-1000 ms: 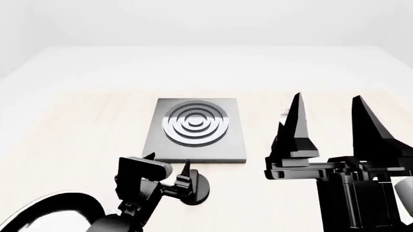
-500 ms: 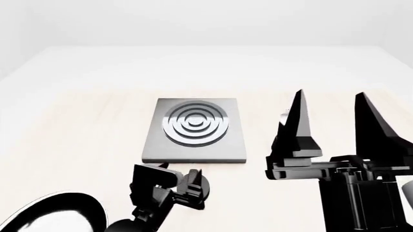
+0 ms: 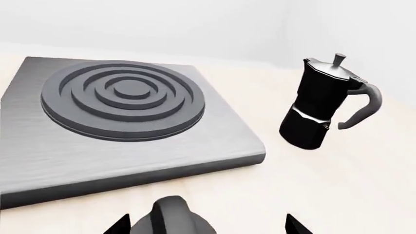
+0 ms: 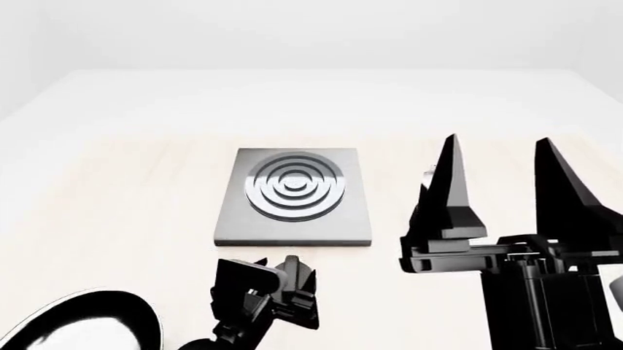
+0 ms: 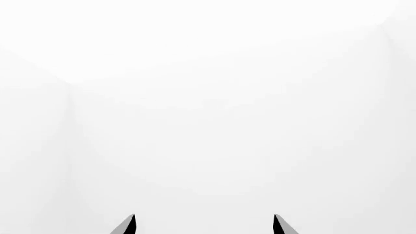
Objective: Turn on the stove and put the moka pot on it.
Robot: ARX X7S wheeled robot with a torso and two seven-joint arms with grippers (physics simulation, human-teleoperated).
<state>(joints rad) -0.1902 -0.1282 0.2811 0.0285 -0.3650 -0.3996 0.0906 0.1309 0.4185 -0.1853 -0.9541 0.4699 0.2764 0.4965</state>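
The stove (image 4: 294, 197) lies flat in the middle of the head view, a square grey plate on the pale table (image 4: 117, 189), its ringed burner (image 4: 295, 185) set toward the far half of the plate. Just below the plate's near edge, at lower centre of the frame, the left gripper (image 4: 288, 273) sits low over the table with its two short fingers spread apart. The black round knob (image 4: 303, 277) shows partly behind and between those fingers. In the left wrist view the knob (image 3: 170, 220) rises at the bottom centre, with one fingertip (image 3: 118, 225) to its left and another at the bottom right, both clear of it; whether either finger touches the knob cannot be told.

The moka pot (image 3: 323, 104) stands upright on the table at the right of the left wrist view, apart from the stove's corner, handle turned to the right. In the head view it is almost wholly hidden behind the right arm.

The right gripper (image 4: 497, 182) fills the right side of the head view, raised above the table, its two long pointed fingers (image 4: 448, 182) standing wide apart with nothing between them. The right wrist view shows only the two tips at the bottom edge against blank white.

A black part of the left arm (image 4: 73, 324) shows at the lower left corner.
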